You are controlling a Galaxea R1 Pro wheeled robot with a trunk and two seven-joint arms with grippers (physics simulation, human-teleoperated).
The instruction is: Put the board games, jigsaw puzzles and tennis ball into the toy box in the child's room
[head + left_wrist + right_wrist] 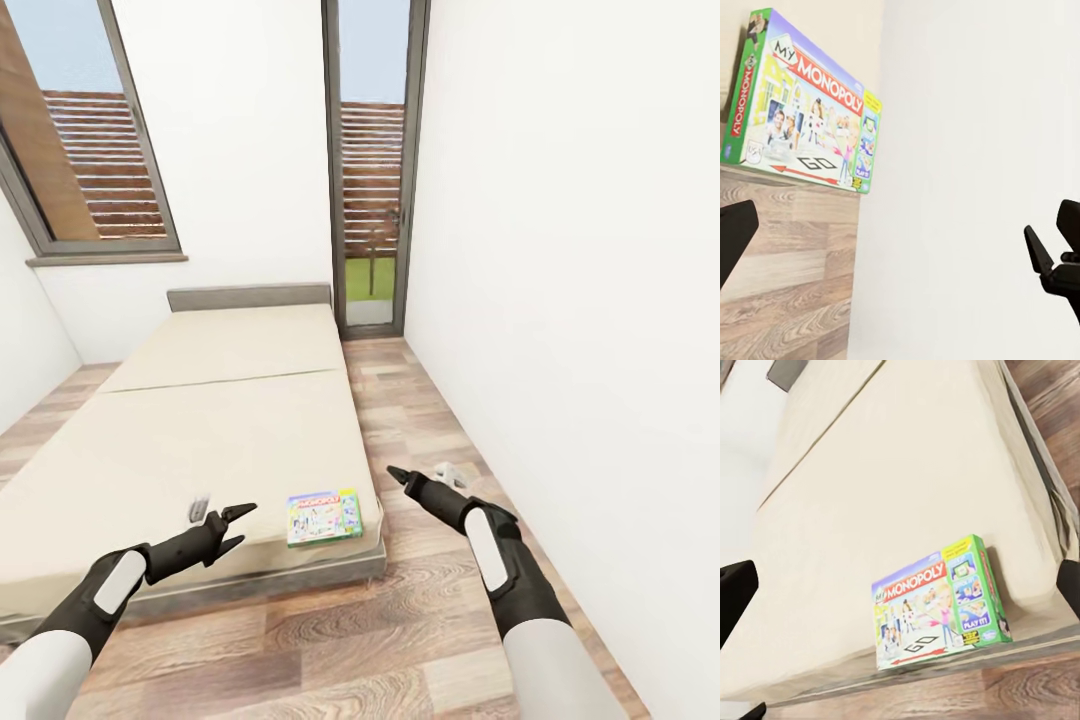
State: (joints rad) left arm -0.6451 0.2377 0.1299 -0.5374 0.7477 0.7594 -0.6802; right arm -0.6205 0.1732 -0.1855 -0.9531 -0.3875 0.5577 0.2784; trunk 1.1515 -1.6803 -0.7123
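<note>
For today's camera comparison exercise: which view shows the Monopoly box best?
The left wrist view: the Monopoly box is largest, its title readable. The right wrist view shows it whole on the bed; the head view shows it small.

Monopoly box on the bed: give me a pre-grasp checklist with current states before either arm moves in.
1. Monopoly box lies flat near the bed foot corner: ok.
2. Nothing on top of the box: ok.
3. Left gripper open, empty: ok.
4. Right gripper open: ok.
5. Either gripper touching the box: not ok, both are apart from it.
6. Second board game on the bed: none.
</note>
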